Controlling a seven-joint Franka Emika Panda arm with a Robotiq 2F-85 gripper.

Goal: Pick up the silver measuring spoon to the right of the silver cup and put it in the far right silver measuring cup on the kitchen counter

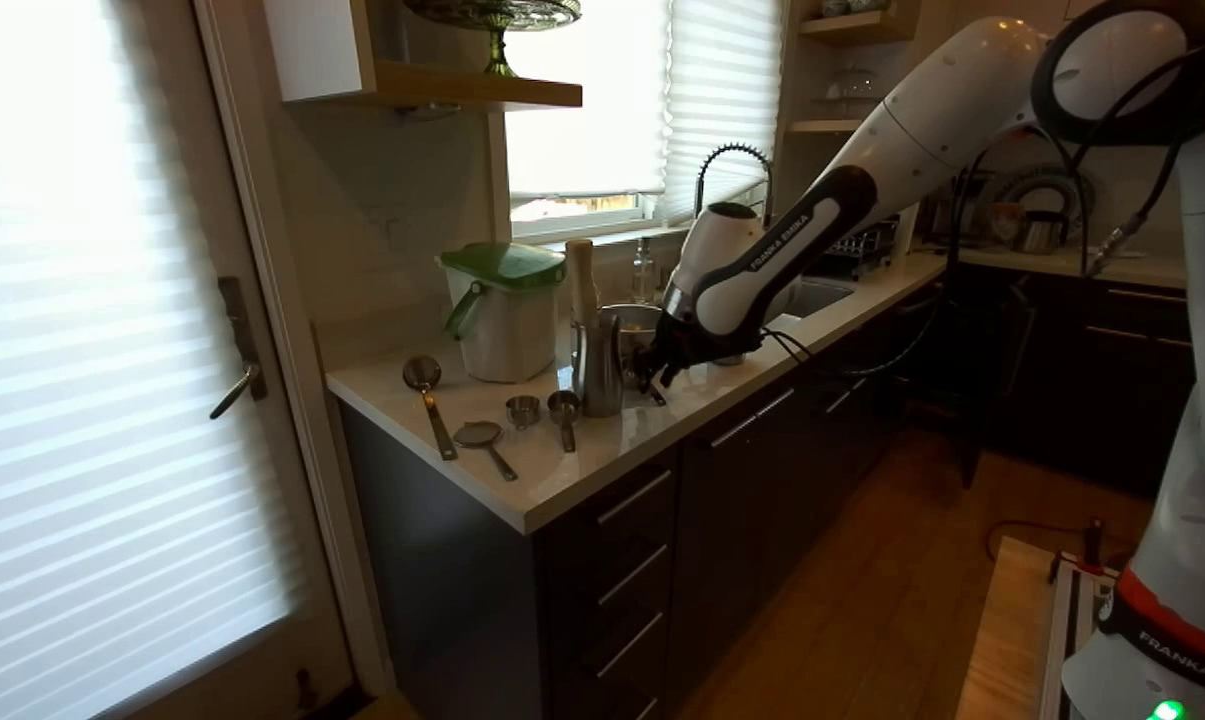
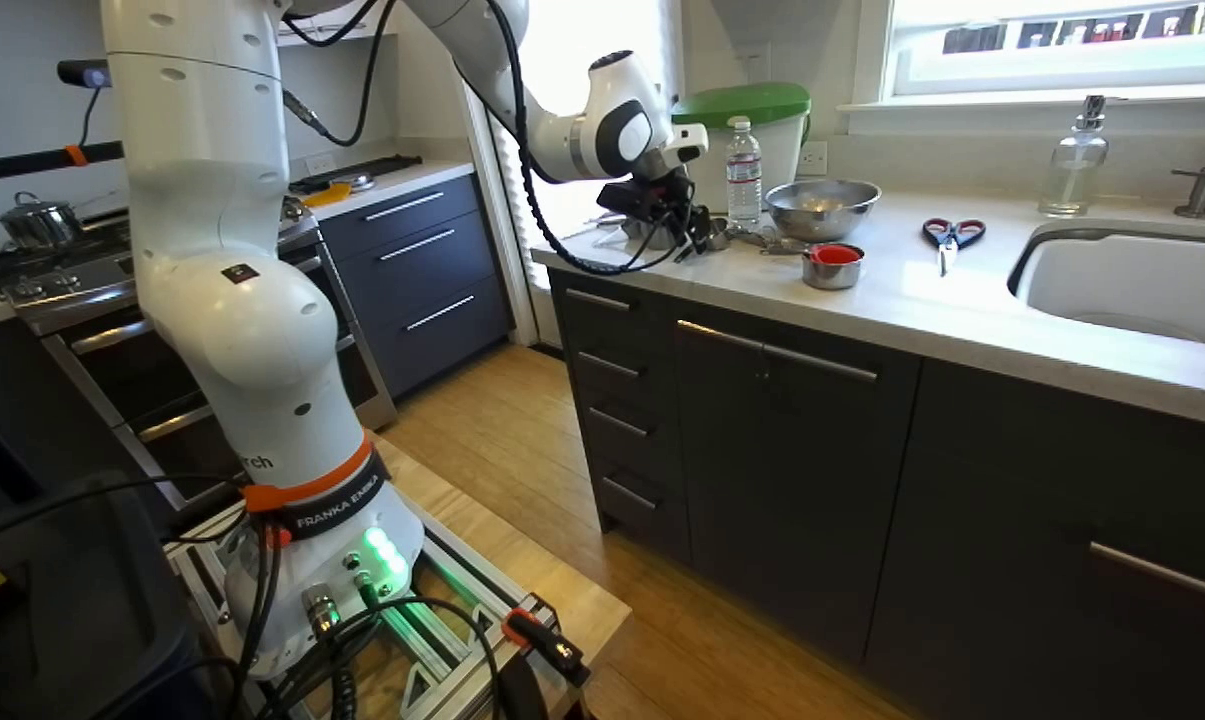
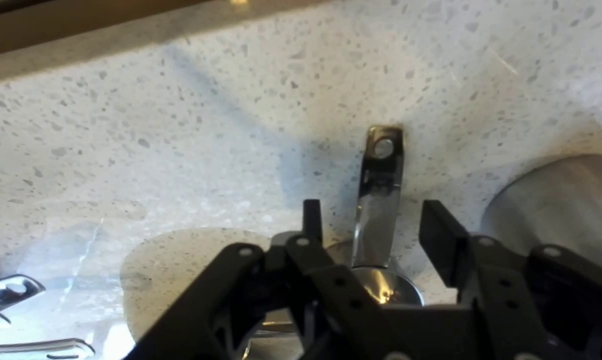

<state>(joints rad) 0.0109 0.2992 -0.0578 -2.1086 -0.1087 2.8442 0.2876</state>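
A silver measuring spoon (image 3: 379,200) lies on the off-white kitchen counter (image 3: 206,115), its handle toward the front edge. My gripper (image 3: 373,220) is open above it, one finger on each side of the handle, apart from it. In an exterior view the gripper (image 1: 657,378) is low over the counter, and the spoon's handle tip (image 1: 659,397) shows below it. The tall silver cup (image 1: 602,370) stands beside the gripper; it also shows in the wrist view (image 3: 560,205). A small silver measuring cup (image 2: 830,272), red inside, stands near a steel bowl in an exterior view.
A steel bowl (image 2: 822,208), water bottle (image 2: 744,175) and green-lidded bin (image 1: 507,325) stand behind. Scissors (image 2: 950,238) lie near the sink (image 2: 1132,290). Small cups (image 1: 523,411) and strainers (image 1: 480,435) sit at the counter's end. Other handles (image 3: 16,295) lie at the wrist view's left.
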